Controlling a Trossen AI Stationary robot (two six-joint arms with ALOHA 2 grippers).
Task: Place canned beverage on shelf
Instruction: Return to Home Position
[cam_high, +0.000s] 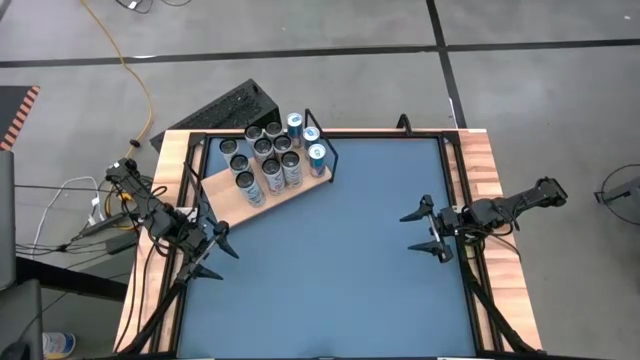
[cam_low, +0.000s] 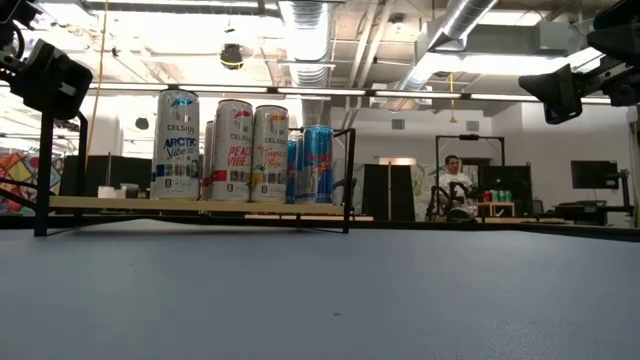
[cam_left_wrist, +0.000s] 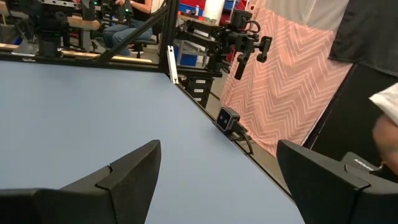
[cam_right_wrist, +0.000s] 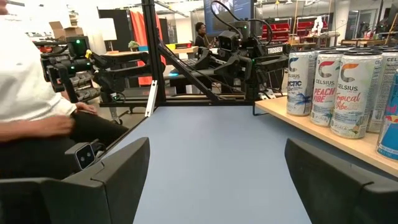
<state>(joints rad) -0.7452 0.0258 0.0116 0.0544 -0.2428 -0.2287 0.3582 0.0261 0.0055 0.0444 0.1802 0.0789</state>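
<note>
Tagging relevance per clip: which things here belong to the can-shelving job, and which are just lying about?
Job: shelf; cans standing on it; left gripper, right gripper, both open, empty, near the table's side edges.
Lying about: black case beyond the table; pink zigzag cloth; seated person in the background.

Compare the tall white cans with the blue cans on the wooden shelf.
The tall white printed cans stand higher than the blue-and-silver cans. The white cans fill most of the pale-wood shelf; the blue cans line its black wire-frame end. White cans outnumber blue cans. All stand upright on the shelf, clear of the left hand and right hand.
</note>
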